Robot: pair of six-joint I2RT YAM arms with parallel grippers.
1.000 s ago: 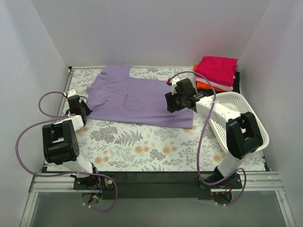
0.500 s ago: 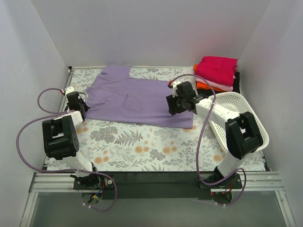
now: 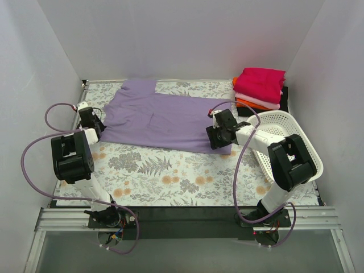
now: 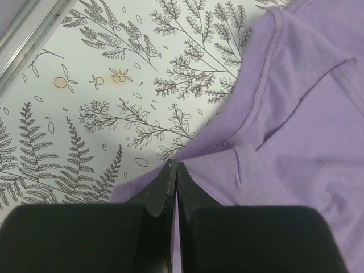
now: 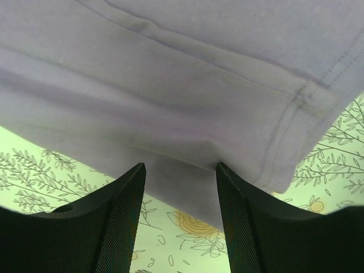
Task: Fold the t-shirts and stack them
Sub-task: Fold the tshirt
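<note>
Lavender t-shirt (image 3: 162, 116): is lying spread out flat on the far-left part of the floral table cover (image 3: 170, 170). One sleeve is reaching toward the back wall. A seamed hem is running along its left side.

Left gripper (image 4: 173, 173): is sitting low at the shirt's left edge. Its jaws are pressing fully together. The tips are meeting on a small fold of the lavender cloth, which is bunching up on either side of them.

Right gripper (image 5: 179, 168): is sitting at the shirt's near-right corner. Its fingers (image 5: 122, 222) are standing partway apart. Plain folded cloth is lying across the gap just ahead of the tips, and nothing is being clamped. I cannot tell whether the tips are touching the cloth.

Folded stack: is sitting in the far-right corner, well apart from the lavender shirt. The magenta t-shirt (image 3: 260, 82) is lying on top, with the pale pink t-shirt (image 3: 267, 103) and the orange t-shirt (image 3: 249, 104) showing as edges beneath it. The black t-shirt (image 3: 284, 94) is peeking out at the bottom right.

White lattice basket (image 3: 284, 128): is resting tilted along the right side, just on the near side of the stack. The right arm is reaching out beside its left rim.
</note>
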